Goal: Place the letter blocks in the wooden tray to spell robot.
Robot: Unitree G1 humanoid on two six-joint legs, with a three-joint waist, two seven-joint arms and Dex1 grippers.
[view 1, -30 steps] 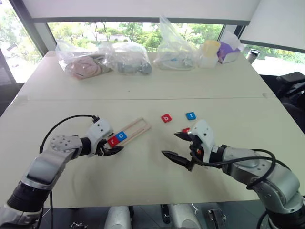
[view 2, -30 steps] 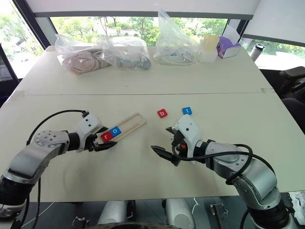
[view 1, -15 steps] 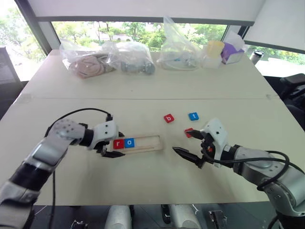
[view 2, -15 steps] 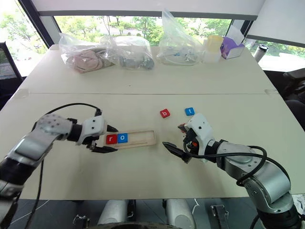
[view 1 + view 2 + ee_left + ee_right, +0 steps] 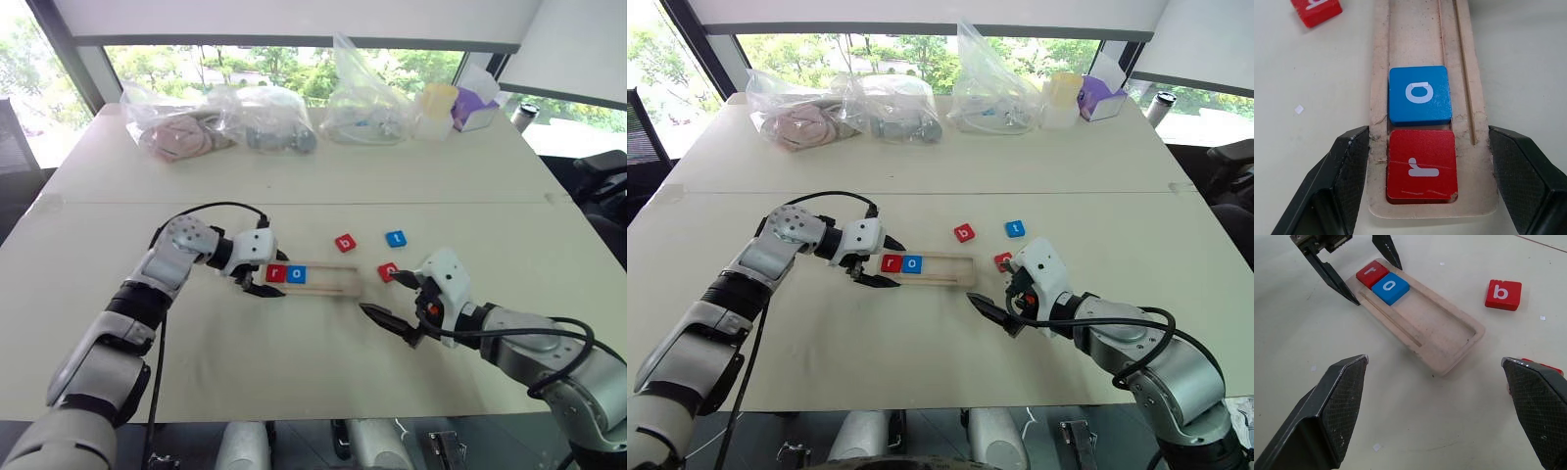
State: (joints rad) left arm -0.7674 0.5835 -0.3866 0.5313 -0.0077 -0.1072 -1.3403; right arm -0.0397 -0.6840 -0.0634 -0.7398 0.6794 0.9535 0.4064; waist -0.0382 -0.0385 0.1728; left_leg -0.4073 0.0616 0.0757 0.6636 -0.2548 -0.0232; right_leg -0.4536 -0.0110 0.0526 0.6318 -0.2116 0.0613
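Observation:
The wooden tray [image 5: 328, 280] lies level across the table's middle. A red r block [image 5: 275, 273] and a blue o block [image 5: 296, 275] sit side by side in its left end. My left gripper [image 5: 271, 274] is open, with one finger on each side of that end. A red b block [image 5: 345, 243], a blue t block [image 5: 396, 238] and a red o block [image 5: 388, 271] lie loose on the table past the tray's right end. My right gripper [image 5: 380, 292] hangs open just in front of the red o block, holding nothing.
Several clear plastic bags [image 5: 265, 117] of items line the table's far side, with a yellow-lidded cup [image 5: 434, 103] and a purple box [image 5: 468, 103] at the back right. A seam [image 5: 118, 203] runs across the tabletop behind the blocks.
The tray, with r and o in it, went from slanted to level and moved right toward the loose blocks. My left gripper came with it. The right gripper barely moved.

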